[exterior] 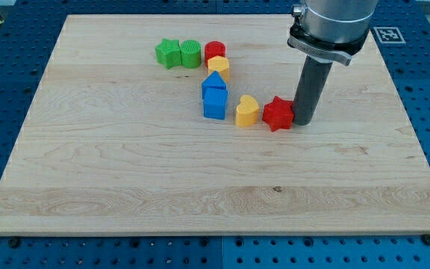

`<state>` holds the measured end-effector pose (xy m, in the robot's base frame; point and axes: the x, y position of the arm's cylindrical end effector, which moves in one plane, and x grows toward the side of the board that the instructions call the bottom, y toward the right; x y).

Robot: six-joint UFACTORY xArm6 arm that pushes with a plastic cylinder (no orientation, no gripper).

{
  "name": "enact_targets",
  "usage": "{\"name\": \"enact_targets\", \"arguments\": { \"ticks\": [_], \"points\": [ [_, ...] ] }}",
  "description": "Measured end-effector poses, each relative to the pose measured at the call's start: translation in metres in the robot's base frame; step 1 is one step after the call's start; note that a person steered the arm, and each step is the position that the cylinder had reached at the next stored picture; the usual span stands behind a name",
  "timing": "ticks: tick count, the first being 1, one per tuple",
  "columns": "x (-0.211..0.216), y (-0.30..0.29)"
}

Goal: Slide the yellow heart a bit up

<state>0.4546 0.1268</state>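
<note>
Resting on the board (125, 179), my tip (305, 120) holds nothing and sits just right of the red star (278, 113). Left of that star, not quite touching it, is the yellow heart (246, 111); further left, the blue cube (215, 104).

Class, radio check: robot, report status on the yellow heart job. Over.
My tip right of the red star, touching or nearly. Yellow heart sits left of the star, unpushed. Star between tip and heart.
</note>
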Motion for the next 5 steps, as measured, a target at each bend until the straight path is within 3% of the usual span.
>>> {"name": "enact_targets", "arguments": {
  "ticks": [2,3,5],
  "points": [
    [-0.026,-0.011],
    [-0.023,0.026],
    [0.041,0.008]
  ]
}}
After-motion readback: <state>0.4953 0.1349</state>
